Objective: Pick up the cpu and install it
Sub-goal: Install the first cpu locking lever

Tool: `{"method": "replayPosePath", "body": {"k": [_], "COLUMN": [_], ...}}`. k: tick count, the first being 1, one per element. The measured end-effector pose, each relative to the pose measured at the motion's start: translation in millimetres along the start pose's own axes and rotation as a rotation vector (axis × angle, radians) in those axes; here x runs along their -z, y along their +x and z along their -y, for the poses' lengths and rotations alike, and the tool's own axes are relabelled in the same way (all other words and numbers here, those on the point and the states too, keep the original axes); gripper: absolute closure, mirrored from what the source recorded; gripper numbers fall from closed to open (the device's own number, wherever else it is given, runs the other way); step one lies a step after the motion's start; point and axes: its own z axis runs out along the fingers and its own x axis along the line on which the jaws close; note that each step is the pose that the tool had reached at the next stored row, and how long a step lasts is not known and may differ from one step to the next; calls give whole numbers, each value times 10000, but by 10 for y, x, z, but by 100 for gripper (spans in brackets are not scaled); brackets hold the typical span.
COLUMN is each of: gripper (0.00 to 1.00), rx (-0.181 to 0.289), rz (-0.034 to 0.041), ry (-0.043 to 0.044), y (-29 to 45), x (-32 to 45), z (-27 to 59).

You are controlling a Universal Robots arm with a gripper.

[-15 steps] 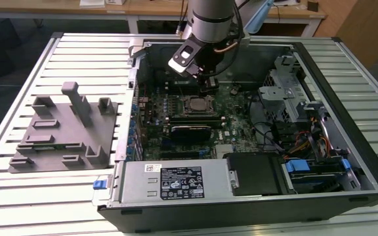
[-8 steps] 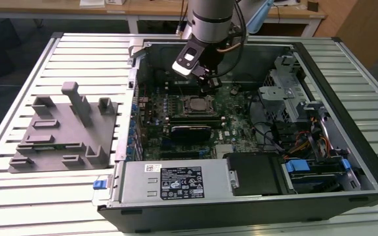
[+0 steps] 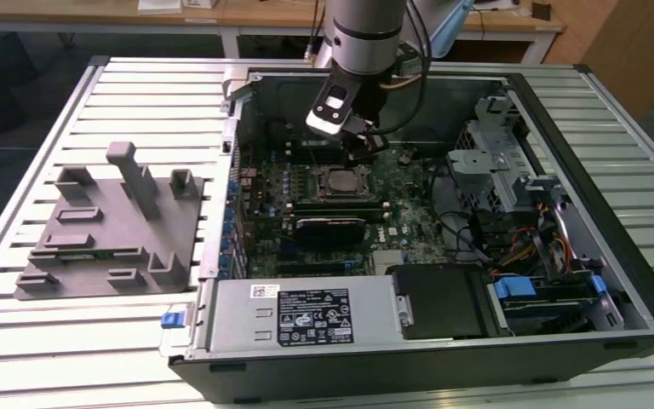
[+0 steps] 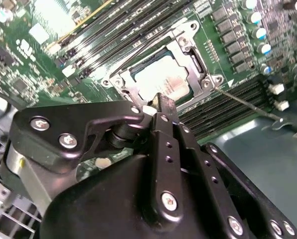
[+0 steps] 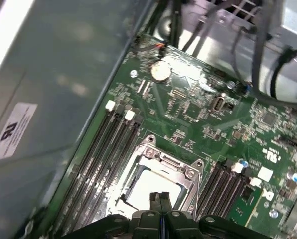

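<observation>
CPU (image 3: 342, 181), flat pale-silver square chip, exterior view: lies in its socket on the green motherboard (image 3: 412, 200) of the open black computer case (image 3: 599, 170) on the slatted metal tabletop (image 3: 134, 94); the gripper (image 3: 359, 152) hangs just above. The white printed label (image 3: 313, 315) is not transcribed. Second wrist view: chip (image 4: 163, 82) sits inside the silver metal socket frame (image 4: 183, 42), and the gripper (image 4: 161, 103) is pinched closed, empty. First wrist view: gripper (image 5: 161, 198) over chip (image 5: 148, 186). Judged placed; latching not confirmable.

One cpu (image 4: 166, 79), one hand (image 5: 161, 197) — one open computer case (image 3: 418, 365), one grey fixture (image 3: 111, 234) — one coin cell (image 5: 161, 72).
</observation>
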Motion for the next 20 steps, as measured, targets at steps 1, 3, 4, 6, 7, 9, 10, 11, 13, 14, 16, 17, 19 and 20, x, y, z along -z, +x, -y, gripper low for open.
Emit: {"method": "replayPosePath", "body": {"k": [1, 3, 4, 6, 7, 9, 10, 11, 13, 14, 16, 17, 19, 20], "gripper": [89, 89, 89, 89, 89, 89, 89, 89, 89, 89, 89, 89, 89, 89], "rx": [181, 475, 526, 561, 564, 566, 566, 570, 740, 917, 1270, 1456, 1824, 2005], "rz": [-2, -6, -6, -6, -7, -6, -6, -6, -9, -10, -14, -15, -20, -22], "ry": [0, 0, 1, 1, -1, 1, 1, 1, 1, 1, 3, 5, 4, 4], "y": [0, 0, 0, 0, 0, 0, 0, 1, 1, 1, 1, 1, 1, 1], "x": [0, 1, 11, 56, 83, 136, 156, 167, 167, 167, 167, 168, 167, 167], "z": [0, 0, 0, -1, -1, -2, -2, -2, -1, -1, 0, 0, 0, 0]}}
